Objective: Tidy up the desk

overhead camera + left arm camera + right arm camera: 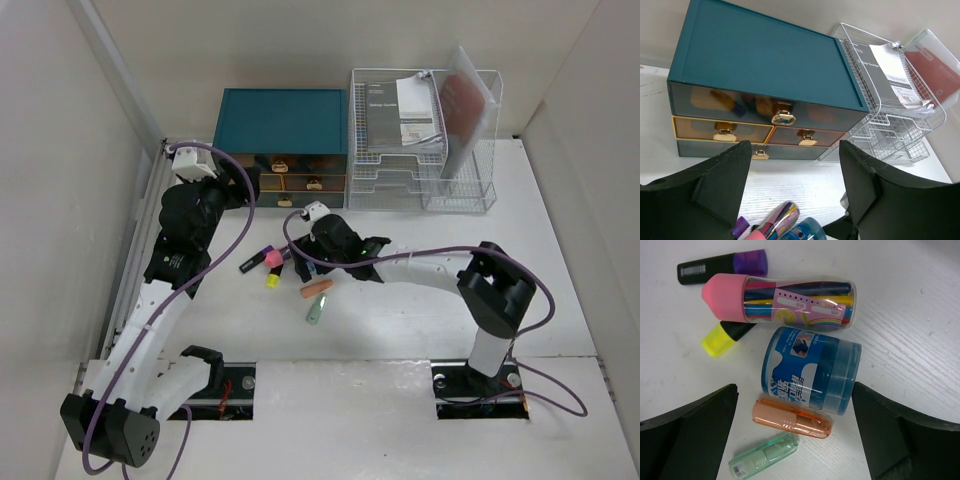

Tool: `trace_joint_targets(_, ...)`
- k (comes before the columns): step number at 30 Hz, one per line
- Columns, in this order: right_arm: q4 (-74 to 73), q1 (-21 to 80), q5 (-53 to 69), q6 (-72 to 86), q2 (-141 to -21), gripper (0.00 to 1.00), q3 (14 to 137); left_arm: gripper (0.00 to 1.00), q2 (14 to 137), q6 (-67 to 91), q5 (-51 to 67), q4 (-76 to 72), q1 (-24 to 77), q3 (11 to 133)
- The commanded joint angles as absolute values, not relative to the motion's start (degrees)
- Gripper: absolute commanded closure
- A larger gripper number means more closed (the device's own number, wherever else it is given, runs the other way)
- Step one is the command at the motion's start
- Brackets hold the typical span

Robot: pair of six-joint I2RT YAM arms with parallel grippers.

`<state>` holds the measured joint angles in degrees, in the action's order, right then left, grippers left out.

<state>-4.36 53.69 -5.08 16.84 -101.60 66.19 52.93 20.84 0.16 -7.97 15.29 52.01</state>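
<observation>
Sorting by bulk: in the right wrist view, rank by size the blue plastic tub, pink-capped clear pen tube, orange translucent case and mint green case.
Blue plastic tub and pink-capped clear pen tube: too alike to rank.
Then orange translucent case.
Then mint green case.

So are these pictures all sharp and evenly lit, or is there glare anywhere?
Top external view: soft even light, faint shadows, pale walls leaning outward. Left wrist view: the glossy teal drawer chest shines and its gold handle glints. Right wrist view: crisp, slight sheen on the clear pink-capped pen tube.
</observation>
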Motion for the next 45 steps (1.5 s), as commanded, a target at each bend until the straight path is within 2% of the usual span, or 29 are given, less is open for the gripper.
trace_joint_targets(1, -6.2, 55.0, -11.6, 18.5, -103.4, 0.0, 69.4, 0.32, 51.7, 20.6, 1.8, -10.7, 15.2, 51.9)
trace_joint_targets(9, -9.7, 55.0, -16.2, 20.8, -107.4, 0.0, 73.7, 0.33, 51.2, 21.1, 2.3, -11.2, 15.2, 51.9)
trace_joint_targets(14, -10.2, 55.0, -18.1, 21.9, -108.0, 0.19, 73.7, 0.33, 51.2, 21.1, 2.3, -11.2, 15.2, 51.9)
trace_joint_targets(18, -10.2, 55.0, -20.0, 21.9, -106.8, 0.39, 72.4, 0.33, 51.2, 21.1, 2.3, -11.8, 15.2, 51.9)
trace_joint_targets(24, -11.4, 55.0, -20.0, 17.2, -102.8, 0.58, 71.2, 0.34, 51.2, 21.1, 2.3, -11.8, 15.2, 51.4)
trace_joint_targets(25, -10.9, 55.0, -18.4, 15.4, -101.8, 0.7, 70.6, 0.36, 51.7, 21.1, 2.3, -11.8, 15.2, 51.4)
trace_joint_targets(29, -9.7, 55.0, -17.6, 8.9, -96.1, 0.85, 68.4, 0.37, 52.2, 21.7, 3.4, -12.4, 15.2, 51.4)
trace_joint_targets(34, -9.1, 55.0, -8.6, -4.0, -88.5, 0.87, 65.9, 0.37, 52.7, 22.8, 4.6, -13.1, 15.2, 50.9)
trace_joint_targets(37, -9.1, 55.0, -2.3, -10.6, -83.4, 0.96, 65.4, 0.4, 53.9, 23.4, 5.8, -13.6, 15.2, 50.4)
trace_joint_targets(38, -9.1, 55.0, -2.3, -12.5, -81.4, 1.0, 65.4, 0.41, 54.6, 23.4, 7.4, -14.2, 15.2, 50.4)
trace_joint_targets(42, -9.1, 52.7, -9.0, -13.2, -78.6, 1.0, 69.1, 0.43, 57.1, 25.6, 10.9, -15.6, 15.2, 49.8)
trace_joint_targets(45, -10.4, 48.2, -5.8, -12.0, -77.8, 1.0, 73.1, 0.44, 59.9, 26.1, 12.3, -16.6, 15.2, 49.8)
